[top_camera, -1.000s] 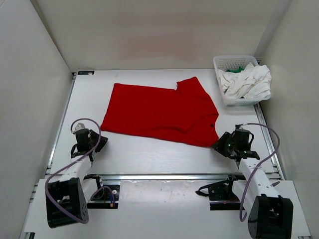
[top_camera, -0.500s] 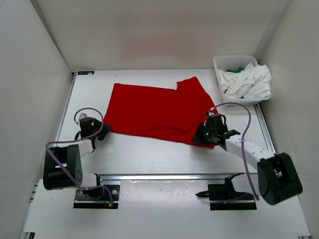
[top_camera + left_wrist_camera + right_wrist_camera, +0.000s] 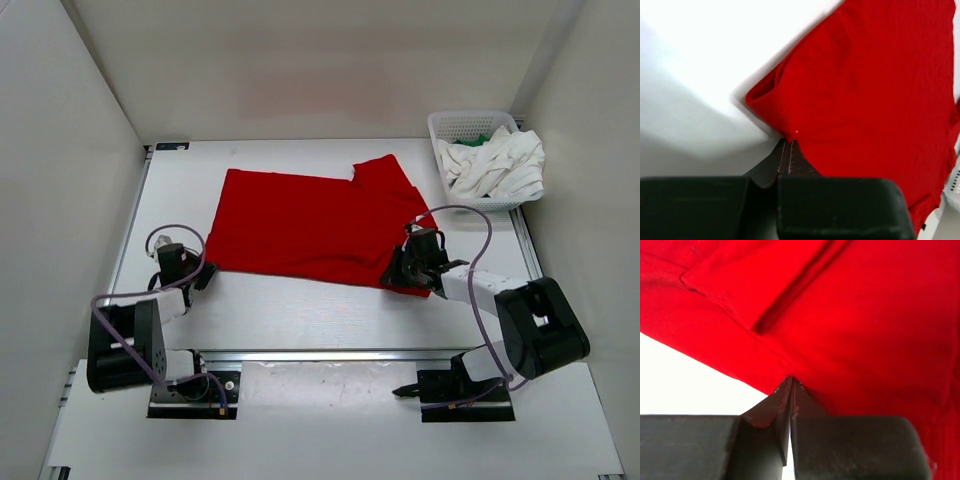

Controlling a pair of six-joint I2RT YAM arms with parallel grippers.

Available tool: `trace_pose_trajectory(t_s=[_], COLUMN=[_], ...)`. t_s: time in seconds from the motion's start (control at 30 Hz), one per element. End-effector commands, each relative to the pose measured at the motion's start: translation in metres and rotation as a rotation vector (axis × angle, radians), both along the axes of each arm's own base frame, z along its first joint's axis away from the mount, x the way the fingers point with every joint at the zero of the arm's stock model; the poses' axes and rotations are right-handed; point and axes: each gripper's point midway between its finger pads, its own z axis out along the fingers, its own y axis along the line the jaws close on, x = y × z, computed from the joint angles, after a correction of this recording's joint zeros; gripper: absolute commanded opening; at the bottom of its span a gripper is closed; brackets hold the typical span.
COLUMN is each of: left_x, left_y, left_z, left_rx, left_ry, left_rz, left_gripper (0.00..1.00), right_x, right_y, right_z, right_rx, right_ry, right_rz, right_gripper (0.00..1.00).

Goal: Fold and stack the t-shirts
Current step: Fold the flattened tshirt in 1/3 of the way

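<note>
The red t-shirt (image 3: pixel 310 225) lies spread flat across the middle of the table, one sleeve (image 3: pixel 755 285) folded over its body. My left gripper (image 3: pixel 205 272) sits at the shirt's near left corner, jaws pressed together with the red hem (image 3: pixel 782 127) pinched at the tips (image 3: pixel 788 141). At the near right edge my right gripper (image 3: pixel 395 275) is likewise shut on the red cloth (image 3: pixel 865 330), its tips (image 3: pixel 791 381) meeting at the hem. The white t-shirt (image 3: pixel 500 165) is crumpled in the basket, with a bit of the green t-shirt (image 3: pixel 478 141) showing behind it.
A white mesh basket (image 3: pixel 465 125) stands at the far right corner of the table. White enclosure walls rise on the left, back and right. An aluminium rail (image 3: pixel 330 355) runs along the near edge by the arm bases.
Both arms reached forward to the red shirt's near edge. Both grippers, open before, have closed on the hem. The shirt itself has hardly moved.
</note>
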Motion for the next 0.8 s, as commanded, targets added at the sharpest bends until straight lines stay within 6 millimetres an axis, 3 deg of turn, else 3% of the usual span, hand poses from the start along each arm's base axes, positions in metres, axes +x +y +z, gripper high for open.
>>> trace_pose_trajectory(t_s=[0.0, 0.17, 0.23, 0.27, 0.3, 0.33, 0.4, 0.53, 0.57, 0.6, 0.67, 0.77], left_x=[-0.03, -0.068, -0.088, -0.084, -0.089, -0.09, -0.088, -0.074, -0.062, -0.059, -0.047, -0.04], left_y=[0.01, 0.008, 0.01, 0.018, 0.021, 0.021, 0.016, -0.001, -0.007, -0.011, -0.025, -0.068], left_z=[-0.005, -0.011, -0.022, -0.01, -0.009, -0.004, 0.008, 0.033, 0.053, 0.059, 0.072, 0.073], left_rx=[0.036, 0.071, 0.068, 0.092, 0.099, 0.124, 0.146, 0.114, 0.125, 0.114, 0.108, 0.136], left_ry=[0.033, 0.079, 0.137, 0.086, 0.085, 0.075, 0.053, -0.022, -0.077, -0.094, -0.146, -0.174], left_rz=[0.025, -0.038, -0.044, -0.036, -0.024, -0.038, -0.073, -0.161, -0.198, -0.209, -0.261, -0.381], left_gripper=[0.0, 0.0, 0.0, 0.01, 0.13, 0.27, 0.39, 0.25, 0.17, 0.18, 0.19, 0.19], right_x=[-0.025, -0.078, -0.088, -0.09, -0.092, -0.089, -0.077, -0.06, -0.052, -0.047, -0.04, -0.024], right_y=[-0.015, -0.017, -0.016, -0.015, -0.016, -0.017, -0.016, -0.011, -0.006, -0.003, 0.008, 0.021], right_z=[-0.017, -0.027, -0.026, -0.019, -0.014, -0.006, 0.012, 0.042, 0.049, 0.053, 0.052, 0.055], right_rx=[-0.052, -0.051, -0.042, -0.032, -0.028, -0.011, 0.014, 0.081, 0.099, 0.105, 0.125, 0.166], right_ry=[0.032, 0.088, 0.093, 0.077, 0.064, 0.053, 0.01, -0.038, -0.064, -0.077, -0.086, -0.116], right_rz=[-0.008, 0.025, 0.04, 0.049, 0.049, 0.042, 0.047, 0.072, 0.079, 0.086, 0.108, 0.116], right_gripper=[0.0, 0.01, 0.0, 0.0, 0.0, 0.05, 0.14, 0.22, 0.23, 0.23, 0.13, 0.08])
